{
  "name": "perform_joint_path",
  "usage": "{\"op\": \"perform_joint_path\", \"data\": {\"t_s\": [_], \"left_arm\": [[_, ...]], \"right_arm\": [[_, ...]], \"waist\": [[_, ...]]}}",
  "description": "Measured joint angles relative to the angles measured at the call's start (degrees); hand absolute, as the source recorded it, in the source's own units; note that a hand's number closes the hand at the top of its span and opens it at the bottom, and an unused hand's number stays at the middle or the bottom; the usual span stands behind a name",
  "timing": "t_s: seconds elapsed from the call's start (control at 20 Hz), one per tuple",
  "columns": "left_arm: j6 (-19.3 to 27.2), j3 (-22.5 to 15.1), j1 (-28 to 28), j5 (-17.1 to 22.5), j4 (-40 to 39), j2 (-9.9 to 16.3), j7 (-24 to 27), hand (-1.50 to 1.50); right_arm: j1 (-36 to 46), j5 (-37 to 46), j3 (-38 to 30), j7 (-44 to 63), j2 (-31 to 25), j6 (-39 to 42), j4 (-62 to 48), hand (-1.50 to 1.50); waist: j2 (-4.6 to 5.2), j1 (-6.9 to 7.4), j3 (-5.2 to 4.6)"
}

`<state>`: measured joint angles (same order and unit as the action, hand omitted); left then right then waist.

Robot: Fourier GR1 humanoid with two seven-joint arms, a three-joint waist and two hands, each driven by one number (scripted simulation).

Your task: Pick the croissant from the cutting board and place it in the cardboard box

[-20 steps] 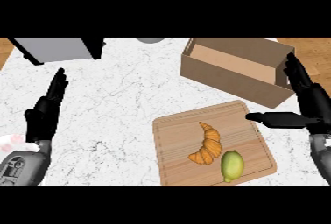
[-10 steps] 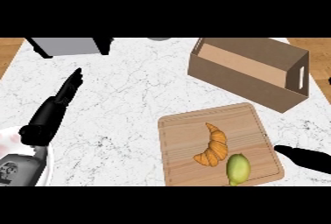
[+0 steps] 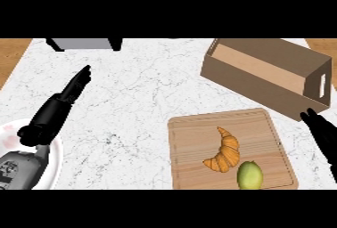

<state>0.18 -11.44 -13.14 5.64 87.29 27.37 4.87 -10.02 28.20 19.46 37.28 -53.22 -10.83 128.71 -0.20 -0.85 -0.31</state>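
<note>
One croissant [image 3: 224,152] is left ungrasped mid-board on the cutting board [image 3: 191,156], just beside a green fruit [image 3: 249,175] at its near edge. The cardboard box [image 3: 263,75] is set open-topped beyond. Both robot hands, right [image 3: 322,133] and left [image 3: 63,103], are held straight-fingered, gripping nothing.

Matte black left hand [image 3: 56,109] with slim segmented fingers, grey forearm [image 3: 18,169], black right hand [image 3: 324,133]
</note>
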Motion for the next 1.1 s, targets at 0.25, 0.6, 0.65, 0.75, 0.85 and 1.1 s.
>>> {"op": "perform_joint_path", "data": {"t_s": [0.25, 0.6, 0.65, 0.75, 0.85, 1.1], "left_arm": [[-1.1, -0.6, -1.6, -0.4, -0.1, -0.7, -0.4, 0.00], [-2.0, -0.6, -3.0, -0.8, -1.5, -1.7, -0.2, 0.00], [-2.1, -0.3, -3.3, -0.8, -1.7, -1.6, -0.3, 0.00], [-2.4, 0.1, -2.8, -0.7, -1.8, -1.5, 0.1, 0.00], [-2.4, 0.3, -2.7, -0.9, -1.6, -1.6, 0.0, 0.00], [-2.8, 0.9, -1.2, -1.2, -0.6, -1.4, 0.1, 0.00]], "right_arm": [[7.1, 1.8, 7.4, 15.3, 0.9, 11.6, 4.0, -1.50], [18.4, 1.3, 16.0, 26.6, 8.9, 20.9, 1.4, -1.50], [19.6, 1.3, 17.0, 27.3, 10.4, 21.4, 0.1, -1.50], [21.3, 2.0, 18.9, 28.7, 13.5, 21.8, -2.4, -1.50], [23.1, 2.8, 20.8, 29.9, 16.9, 22.2, -4.7, -1.50], [25.7, 3.7, 22.3, 31.3, 22.7, 23.2, -9.7, -1.50]], "waist": [[0.35, 1.85, 0.00], [0.49, 2.79, -0.02], [0.48, 2.78, -0.01], [0.41, 2.65, 0.03], [0.33, 2.55, 0.04], [0.18, 1.95, 0.13]]}}
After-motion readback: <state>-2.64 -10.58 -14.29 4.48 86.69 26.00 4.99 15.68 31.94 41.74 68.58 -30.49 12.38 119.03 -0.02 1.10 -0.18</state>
